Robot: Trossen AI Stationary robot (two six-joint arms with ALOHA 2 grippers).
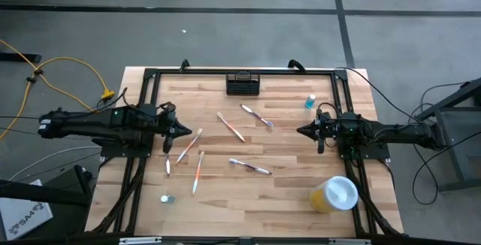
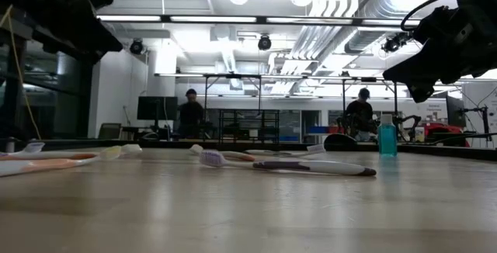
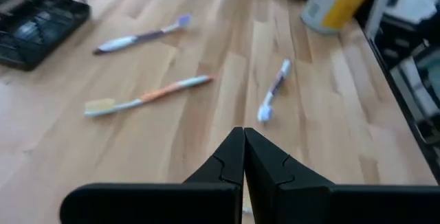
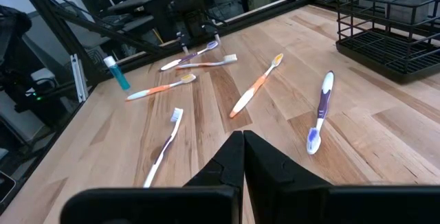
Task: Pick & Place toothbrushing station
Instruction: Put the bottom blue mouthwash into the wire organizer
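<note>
While the toothbrushing station (image 1: 243,83) sits untouched at the table's (image 1: 285,200) far edge, both arms hang well short of it, the left gripper (image 1: 167,128) and the right gripper (image 1: 321,131) to either side. You'll probably want one opened before descending on the caddy's wire rim.

The low view shows the station.

In the left wrist view, the fingers (image 3: 230,161) are pressed together, holding nothing.

In the right wrist view, the station's slots look empty; toothbrushes (image 4: 321,111) lie loose beside it.
</note>
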